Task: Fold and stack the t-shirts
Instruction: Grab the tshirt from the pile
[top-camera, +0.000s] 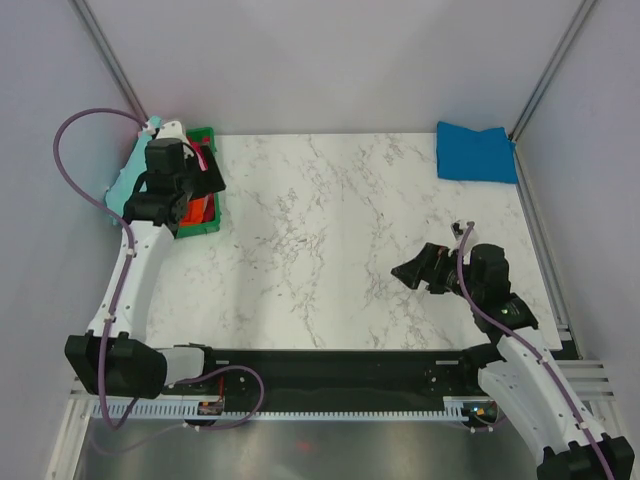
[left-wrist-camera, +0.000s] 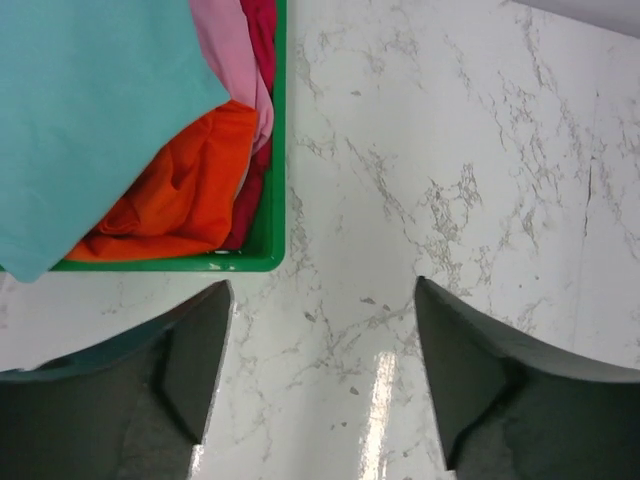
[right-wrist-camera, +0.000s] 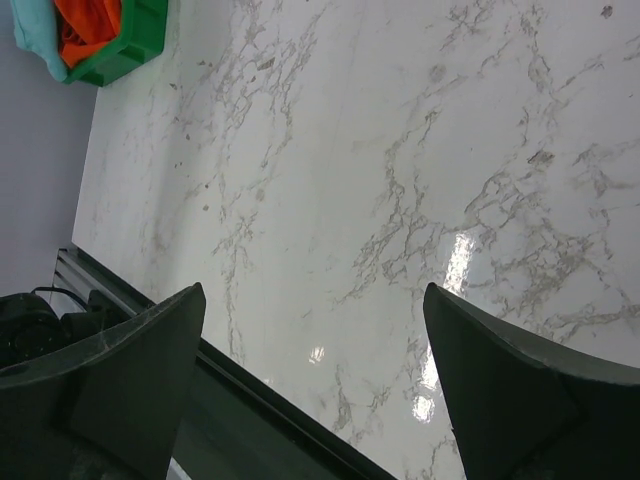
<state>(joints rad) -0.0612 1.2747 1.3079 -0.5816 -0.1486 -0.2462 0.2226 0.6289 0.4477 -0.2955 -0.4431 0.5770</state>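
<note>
Nearest the bases, the right gripper (right-wrist-camera: 312, 295) hangs low over the white, grey-veined marble table (top-camera: 320, 220) at the near right. Its jaws are spread wide with only bare tabletop between them, so it holds nothing. It seems parked there to leave the middle of the table free as a folding area while the other arm works.

Further out on the left, the left gripper (left-wrist-camera: 322, 285) hovers over the tabletop just beside a corner of the green plastic crate (left-wrist-camera: 270, 150). Its fingers are also well apart and empty. I read this as the arm lining up to reach in for the next shirt.

The crate holds most of the t-shirts. A mint-teal cloth t-shirt (left-wrist-camera: 90, 100) lies on top and spills over the rim. A crumpled orange t-shirt (left-wrist-camera: 190, 180) sits under it, with a pink t-shirt (left-wrist-camera: 225, 50) and a dark red t-shirt (left-wrist-camera: 262, 40) against the crate wall. The green wall stands between the fingers and the cloth, so the gripper has to go over the rim. The mint-teal one covers the rest and probably comes out first.

At the far right corner lies a bright blue t-shirt (top-camera: 476, 152), flat and folded, well apart from both arms. It looks like the start of the stack.
</note>
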